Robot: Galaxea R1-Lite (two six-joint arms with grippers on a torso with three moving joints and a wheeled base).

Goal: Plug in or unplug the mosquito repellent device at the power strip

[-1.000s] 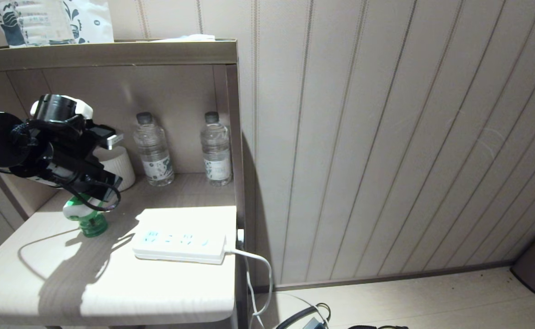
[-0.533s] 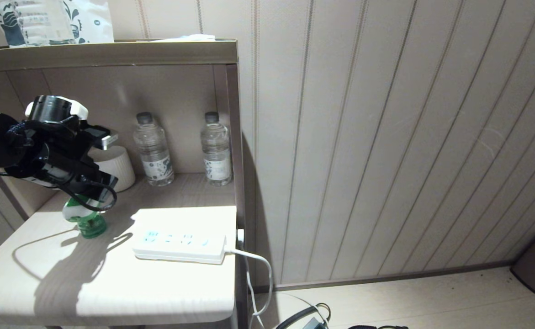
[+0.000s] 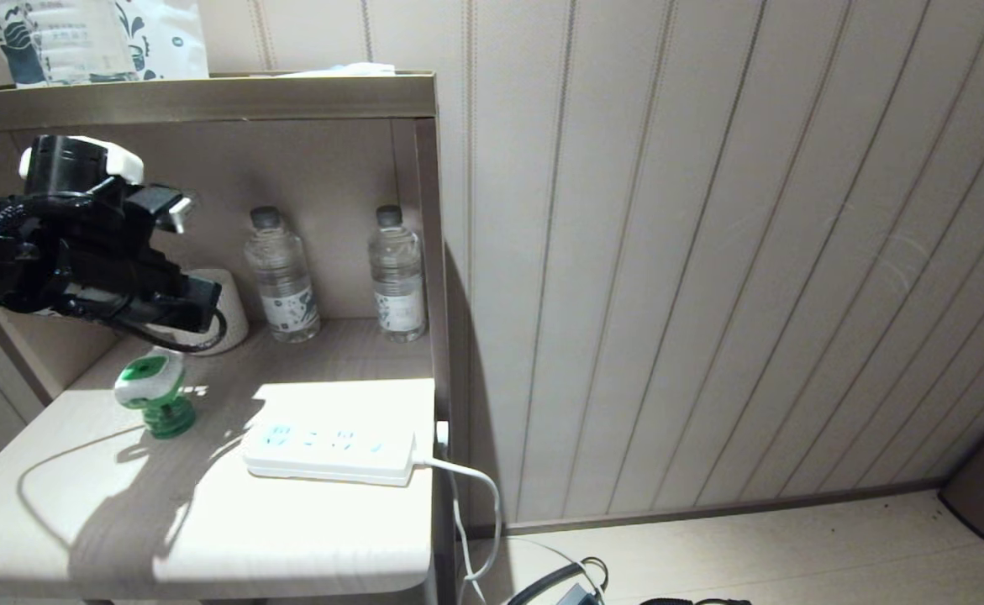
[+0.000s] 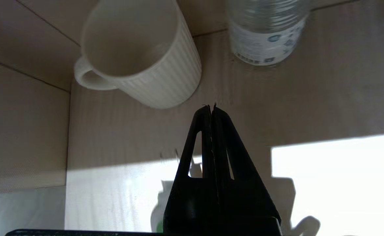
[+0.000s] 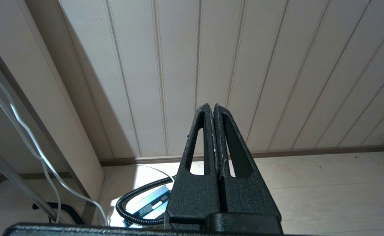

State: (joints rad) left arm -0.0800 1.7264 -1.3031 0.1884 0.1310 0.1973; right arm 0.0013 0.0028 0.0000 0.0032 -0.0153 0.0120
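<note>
Two pincers showed shut and empty. At the head view's upper left the left pincer hung above the counter — below it stood the mosquito repellent device, upright and unplugged. Right of it, apart, lay the power strip. The right pincer — pressed closed — faced the wall panelling.

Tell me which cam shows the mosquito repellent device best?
Head view: the mosquito repellent device stands whole and unblocked on the table, apart from the power strip. Left wrist shows only a sliver behind the shut left gripper. Right wrist shows none.
</note>
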